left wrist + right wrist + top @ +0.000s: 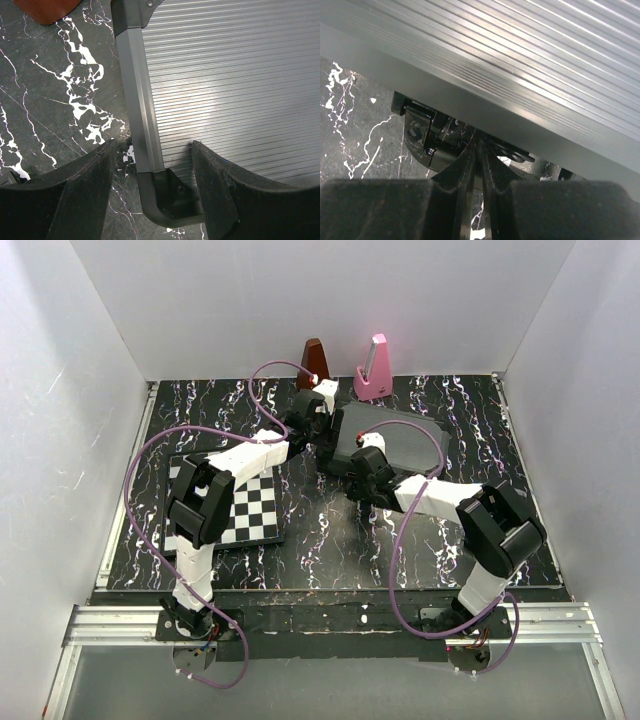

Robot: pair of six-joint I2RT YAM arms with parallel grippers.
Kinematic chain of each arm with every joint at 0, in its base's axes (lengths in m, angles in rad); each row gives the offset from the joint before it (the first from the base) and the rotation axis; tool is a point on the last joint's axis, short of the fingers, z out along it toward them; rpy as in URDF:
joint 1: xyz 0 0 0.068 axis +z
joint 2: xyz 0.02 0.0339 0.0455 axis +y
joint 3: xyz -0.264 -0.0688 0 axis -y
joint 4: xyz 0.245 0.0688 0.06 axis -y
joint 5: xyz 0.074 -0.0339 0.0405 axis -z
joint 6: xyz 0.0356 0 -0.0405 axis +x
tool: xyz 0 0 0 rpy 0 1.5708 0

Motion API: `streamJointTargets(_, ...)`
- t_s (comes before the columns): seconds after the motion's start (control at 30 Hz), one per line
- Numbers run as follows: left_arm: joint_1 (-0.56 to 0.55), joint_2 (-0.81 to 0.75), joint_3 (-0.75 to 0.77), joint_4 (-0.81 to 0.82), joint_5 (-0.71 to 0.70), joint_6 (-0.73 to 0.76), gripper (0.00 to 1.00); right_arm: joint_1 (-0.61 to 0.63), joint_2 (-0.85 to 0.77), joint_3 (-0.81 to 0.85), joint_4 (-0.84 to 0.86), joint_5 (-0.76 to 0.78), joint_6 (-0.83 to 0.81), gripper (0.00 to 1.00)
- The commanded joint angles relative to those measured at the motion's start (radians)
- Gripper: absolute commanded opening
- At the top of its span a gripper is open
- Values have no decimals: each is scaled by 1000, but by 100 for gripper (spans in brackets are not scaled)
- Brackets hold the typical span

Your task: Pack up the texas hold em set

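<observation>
The case (405,445) lies shut and flat on the black, white-veined worktop (330,540), toward the back and just in front of the brown metronome (315,362) and the pink metronome (375,370). Its lid is dull grey metal ribbed with fine parallel lines, framed by a smooth rail with black corner caps. On its near side a black carrying handle sits under the rail.

The left tool (152,170) is at the case's left corner with its jaws apart. One finger (85,195) is over the worktop and the other over the ribbed lid, with the rail and corner cap between them and a gap on each side. The right tool (477,150) is clenched, its fingertips pressed together right at the carrying handle; whether they pinch any part of it cannot be told.

The chessboard (250,510) lies to the left, apart from the case.
</observation>
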Motion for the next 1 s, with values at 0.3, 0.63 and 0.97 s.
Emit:
streamJointTargets(0.3, -11, 51, -32, -163, 0, 41, 60, -35, 87, -24, 29, 239, 22, 17)
streamJointTargets(0.63, -11, 49, -33, -163, -1, 42, 60, -52, 110, -3, -13, 325, 48, 17)
streamJointTargets(0.97, -11, 43, -27, -166, 6, 42, 61, -66, 81, -6, 41, 221, 9, 19)
